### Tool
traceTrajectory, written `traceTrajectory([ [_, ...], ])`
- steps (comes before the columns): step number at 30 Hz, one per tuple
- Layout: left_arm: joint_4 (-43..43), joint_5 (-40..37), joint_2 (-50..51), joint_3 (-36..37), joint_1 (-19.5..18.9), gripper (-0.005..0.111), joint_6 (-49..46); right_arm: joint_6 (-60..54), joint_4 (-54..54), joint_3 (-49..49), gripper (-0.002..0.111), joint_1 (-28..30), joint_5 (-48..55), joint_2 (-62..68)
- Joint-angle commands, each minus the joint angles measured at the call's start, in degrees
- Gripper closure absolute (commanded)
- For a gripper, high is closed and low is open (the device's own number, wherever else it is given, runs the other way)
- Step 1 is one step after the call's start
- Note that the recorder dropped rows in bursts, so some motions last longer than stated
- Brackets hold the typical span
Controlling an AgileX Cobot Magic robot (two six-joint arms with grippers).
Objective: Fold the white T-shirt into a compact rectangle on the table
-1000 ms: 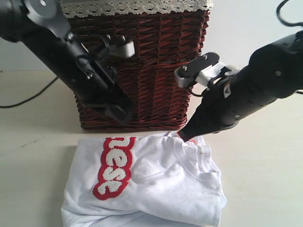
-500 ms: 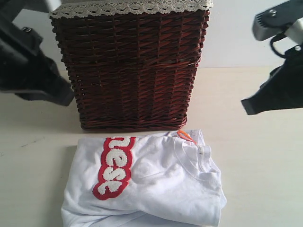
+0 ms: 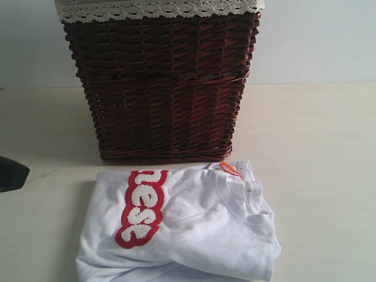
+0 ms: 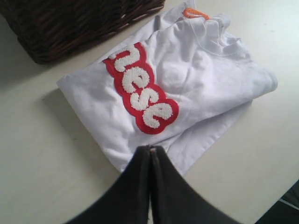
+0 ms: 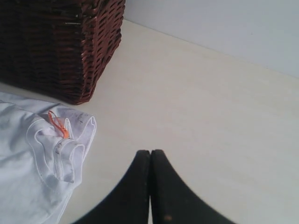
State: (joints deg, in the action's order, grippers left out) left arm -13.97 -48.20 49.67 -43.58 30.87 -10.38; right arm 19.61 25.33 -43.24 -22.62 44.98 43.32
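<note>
The white T-shirt (image 3: 200, 223) lies folded in a rough rectangle on the table (image 3: 317, 147), just in front of the basket. Its red band with fuzzy white lettering (image 3: 141, 208) faces up, and the ribbed neck and small orange tag (image 3: 231, 169) are on the right. In the left wrist view my left gripper (image 4: 150, 148) is shut on nothing, hovering over the T-shirt's (image 4: 201, 70) near edge. My right gripper (image 5: 150, 152) is also shut and empty, over bare table beside the T-shirt's (image 5: 28, 172) collar. The exterior view shows only a dark tip of the left arm (image 3: 12, 174) at its left edge.
A tall dark wicker basket (image 3: 161, 82) with white lace trim (image 3: 158, 9) stands directly behind the shirt, against a pale wall. Bare table stretches left and right of the shirt. The table's edge shows in the left wrist view's corner (image 4: 285, 198).
Both arms have pulled back from above the shirt and basket, outward to the sides. The right one has left the exterior view entirely. The shirt has not moved.
</note>
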Motion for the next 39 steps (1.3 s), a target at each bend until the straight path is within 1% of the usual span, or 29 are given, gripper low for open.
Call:
traceTrajectory([
  [1,-0.01,0.96,-2.07,0.84,-0.04,0.107,-0.06,0.13,0.42,0.26,0.108,-0.06,-0.35,-1.3],
  [13,-0.15,0.83,-1.84,0.84,-0.04,0.107,-0.06,0.02,0.32,0.26,0.108,-0.06,-0.35,-1.3],
  [14,0.57,1.23,-1.84,0.84,-0.04,0.107,-1.19,0.02,0.32,0.26,0.108,-0.06,-0.35,-1.3],
  [16,3.02,4.55,-1.95,0.88,-0.24,0.107,-6.19,0.14,0.32,0.26,0.108,-0.06,-0.35,-1.3],
  [19,3.67,13.96,-3.75,2.54,-2.98,0.107,-7.24,0.14,0.32,0.26,0.108,-0.06,-0.35,-1.3],
  [20,2.59,19.58,-4.76,3.93,-4.42,0.107,-7.24,0.14,0.32,0.26,0.108,-0.06,-0.35,-1.3],
  [23,-0.91,29.67,-7.79,9.63,-7.52,0.107,-7.24,0.14,0.32,0.26,0.108,-0.06,-0.35,-1.3],
  [25,-1.98,34.38,-10.41,13.54,-9.24,0.107,-7.24,0.14,0.32,0.26,0.108,-0.06,-0.35,-1.3],
  [29,-5.47,45.98,-17.83,24.57,-13.92,0.107,-7.14,0.14,0.32,0.26,0.108,-0.06,-0.35,-1.3],
  [32,-7.83,50.77,-23.57,31.73,-17.46,0.107,-7.14,0.14,0.21,0.26,0.108,-0.06,-0.35,-1.3],
  [35,-7.95,51.87,-29.06,36.77,-20.67,0.107,-7.14,0.14,0.21,0.26,0.108,-0.06,-0.35,-1.3],
  [39,-8.09,51.5,-34.6,41.37,-23.27,0.107,-7.14,0.14,0.21,0.26,0.108,-0.06,-0.35,-1.3],
])
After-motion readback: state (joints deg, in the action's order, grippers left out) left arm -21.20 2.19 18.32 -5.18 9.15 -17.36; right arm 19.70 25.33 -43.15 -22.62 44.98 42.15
